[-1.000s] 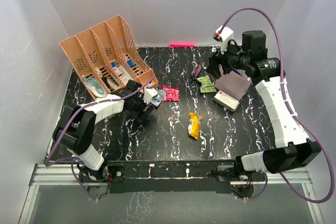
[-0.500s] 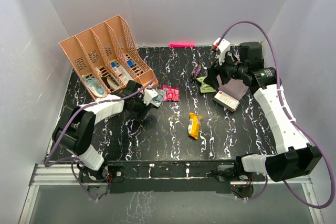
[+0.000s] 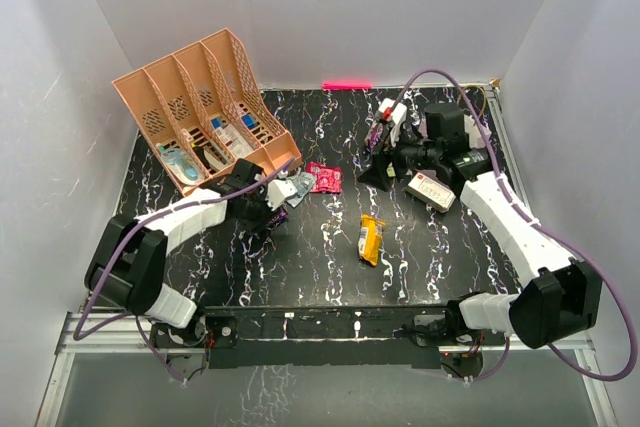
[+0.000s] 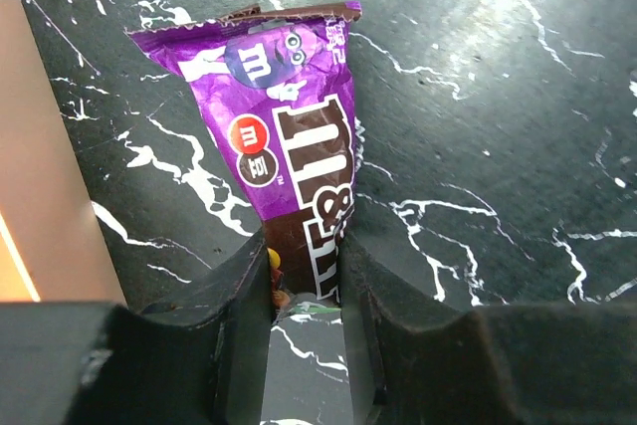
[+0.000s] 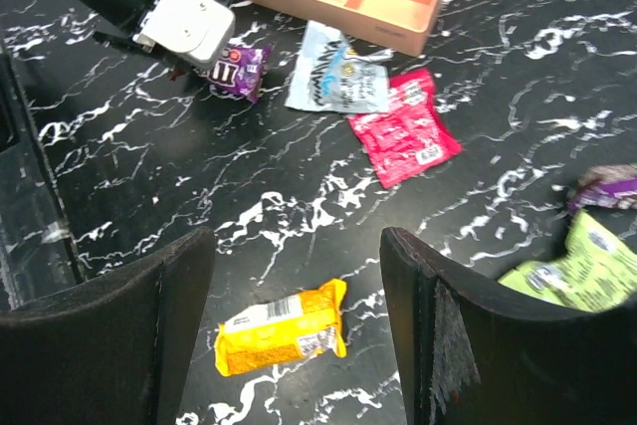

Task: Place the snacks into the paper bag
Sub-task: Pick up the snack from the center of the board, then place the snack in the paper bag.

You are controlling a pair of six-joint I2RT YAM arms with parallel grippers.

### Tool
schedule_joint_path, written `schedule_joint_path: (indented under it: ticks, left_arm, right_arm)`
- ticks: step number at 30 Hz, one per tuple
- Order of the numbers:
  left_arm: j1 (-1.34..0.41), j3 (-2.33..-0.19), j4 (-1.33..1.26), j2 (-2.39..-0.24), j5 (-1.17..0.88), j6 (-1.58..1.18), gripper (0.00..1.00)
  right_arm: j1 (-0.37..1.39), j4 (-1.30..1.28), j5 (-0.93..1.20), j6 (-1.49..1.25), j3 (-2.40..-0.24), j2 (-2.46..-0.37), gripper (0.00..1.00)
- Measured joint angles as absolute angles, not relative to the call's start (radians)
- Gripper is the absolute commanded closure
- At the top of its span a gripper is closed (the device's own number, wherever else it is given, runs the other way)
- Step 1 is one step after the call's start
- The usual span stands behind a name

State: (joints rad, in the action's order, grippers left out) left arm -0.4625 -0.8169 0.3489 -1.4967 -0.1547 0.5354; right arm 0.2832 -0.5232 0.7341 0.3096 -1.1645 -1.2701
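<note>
My left gripper (image 3: 273, 210) is shut on the lower end of a purple M&M's packet (image 4: 289, 136) low over the table, next to the organiser; the packet also shows in the right wrist view (image 5: 237, 68). My right gripper (image 3: 375, 174) is open and empty, above and behind a yellow packet (image 5: 282, 328) that lies flat (image 3: 371, 238). A pink packet (image 3: 323, 178) and a pale blue packet (image 3: 293, 187) lie near the organiser's front corner. A green packet (image 5: 582, 266) and a small purple one (image 5: 607, 188) lie to the right. I cannot see the paper bag; the right arm covers where it stood.
The peach slotted organiser (image 3: 195, 107) stands at the back left. A white box with a red mark (image 3: 430, 190) lies beside the right arm. A pink strip (image 3: 346, 85) lies at the table's far edge. Grey walls close in three sides.
The right arm has swung left and down from the back right, and now hides the lilac bag. The left gripper has shifted slightly towards the front with the purple packet.
</note>
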Motion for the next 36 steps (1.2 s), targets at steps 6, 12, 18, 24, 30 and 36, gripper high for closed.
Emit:
schedule_joint_path:
  ticks: [6, 12, 18, 24, 30, 36]
  left_arm:
    - [-0.463, -0.817, 0.418, -1.402, -0.211, 0.597, 0.74]
    - [-0.464, -0.853, 0.503, -1.328, -0.287, 0.657, 0.75]
    - [-0.470, -0.918, 0.559, -1.310, -0.368, 0.688, 0.76]
    - [-0.481, -0.958, 0.577, -1.298, -0.426, 0.694, 0.76]
    - [-0.490, -0.962, 0.583, -1.283, -0.462, 0.691, 0.76]
    - [-0.494, -0.963, 0.580, -1.279, -0.484, 0.672, 0.76]
  right_arm:
    - [0.321, -0.301, 0.794, 0.151, -0.997, -1.292, 0.31]
    - [0.352, -0.171, 0.824, -0.004, -0.889, -1.419, 0.30]
    - [0.435, -0.042, 0.868, -0.109, -0.905, -1.511, 0.28]
    - [0.517, 0.011, 0.883, -0.157, -0.986, -1.621, 0.25]
    - [0.540, 0.051, 0.899, -0.205, -1.031, -1.678, 0.28]
    - [0.551, 0.084, 0.927, -0.244, -1.053, -1.712, 0.34]
